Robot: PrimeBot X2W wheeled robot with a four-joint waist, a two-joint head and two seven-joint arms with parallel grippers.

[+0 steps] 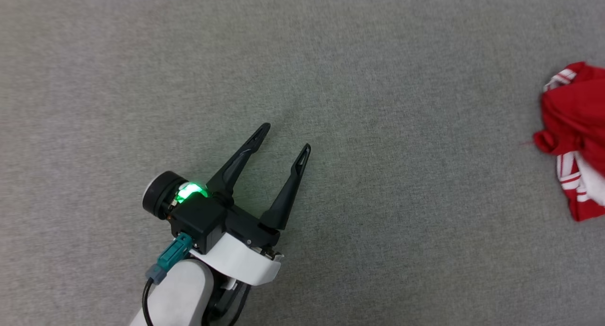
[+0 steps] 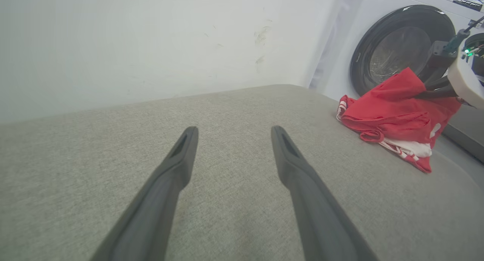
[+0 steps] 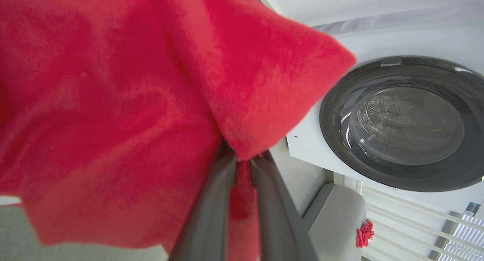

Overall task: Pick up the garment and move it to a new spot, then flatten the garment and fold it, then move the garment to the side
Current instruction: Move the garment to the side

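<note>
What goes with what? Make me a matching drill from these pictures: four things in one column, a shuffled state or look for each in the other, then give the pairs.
Column A
1. left gripper
2. right gripper
3. garment
4. washing machine

Column B
a. shut, pinching red cloth
b. crumpled on the grey surface, one corner raised
c. open, holding nothing
d. white, with a round dark-rimmed door

Pairs: 1-c, 2-a, 3-b, 4-d

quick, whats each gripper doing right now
left gripper: open, holding nothing
right gripper: shut on the garment
</note>
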